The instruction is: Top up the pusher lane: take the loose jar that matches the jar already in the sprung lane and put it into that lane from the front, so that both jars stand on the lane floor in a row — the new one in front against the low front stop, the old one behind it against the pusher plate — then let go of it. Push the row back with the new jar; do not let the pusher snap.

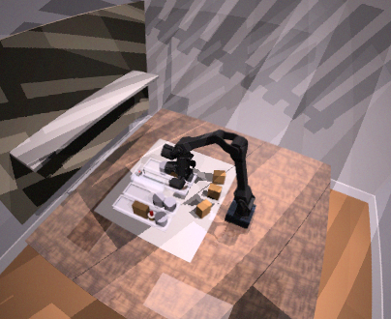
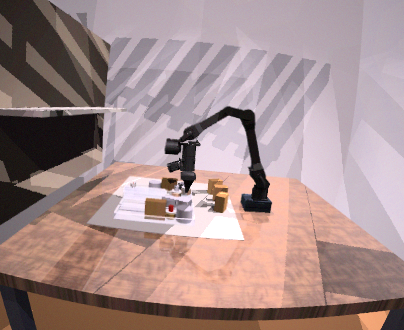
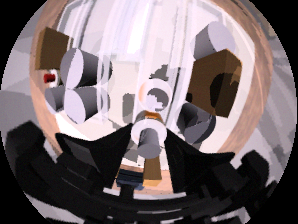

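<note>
My gripper (image 2: 187, 189) (image 3: 148, 128) points down at the front end of the lanes, shut on a small jar. The held jar (image 3: 150, 143) shows a pale round rim and a grey top between the fingertips in the wrist view. Just beyond it, in line with it, the lane jar (image 3: 155, 95) shows its round pale top in the sprung lane. A narrow gap seems to part the two jars in that view. The pusher plate behind the lane jar is not clear. The front stop and the held jar's base are hidden, so I cannot tell whether it touches the lane floor.
Left of the lane in the wrist view are grey cylinders (image 3: 81, 105), a brown block (image 3: 52, 49) and a red-topped item (image 3: 49, 78). To the right are another brown block (image 3: 204, 82) and a grey cylinder (image 3: 215, 40). Several orange-brown blocks (image 1: 203, 209) (image 2: 221, 202) stand toward the arm's base.
</note>
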`<state>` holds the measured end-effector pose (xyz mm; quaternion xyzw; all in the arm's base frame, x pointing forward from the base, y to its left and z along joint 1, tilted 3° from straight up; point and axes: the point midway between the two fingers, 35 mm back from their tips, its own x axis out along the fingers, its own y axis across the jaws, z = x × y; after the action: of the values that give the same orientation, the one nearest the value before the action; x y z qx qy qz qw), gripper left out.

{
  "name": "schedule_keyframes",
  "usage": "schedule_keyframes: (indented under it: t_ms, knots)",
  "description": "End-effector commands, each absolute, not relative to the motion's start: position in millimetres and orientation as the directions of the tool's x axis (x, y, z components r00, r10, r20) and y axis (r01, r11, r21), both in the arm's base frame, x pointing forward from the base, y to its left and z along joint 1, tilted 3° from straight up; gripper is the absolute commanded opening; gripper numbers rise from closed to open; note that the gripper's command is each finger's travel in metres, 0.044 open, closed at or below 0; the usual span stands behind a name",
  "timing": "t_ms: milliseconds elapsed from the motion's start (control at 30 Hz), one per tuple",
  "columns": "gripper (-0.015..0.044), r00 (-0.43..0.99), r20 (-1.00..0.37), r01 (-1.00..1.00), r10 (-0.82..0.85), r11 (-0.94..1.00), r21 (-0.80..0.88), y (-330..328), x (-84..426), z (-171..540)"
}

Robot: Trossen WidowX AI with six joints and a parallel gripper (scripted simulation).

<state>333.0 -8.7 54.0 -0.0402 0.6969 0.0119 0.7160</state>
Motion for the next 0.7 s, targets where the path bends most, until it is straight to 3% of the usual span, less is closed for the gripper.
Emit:
schedule_keyframes:
  t_ms: [0, 667]
  knots:
    - [0.0000, 0.050, -0.998, -0.069, -0.040, 0.997, -0.043, -8.8, 338.1, 55.4]
    - [0.0000, 0.050, -0.998, -0.069, -0.040, 0.997, -0.043, -8.6, 340.3, 55.5]
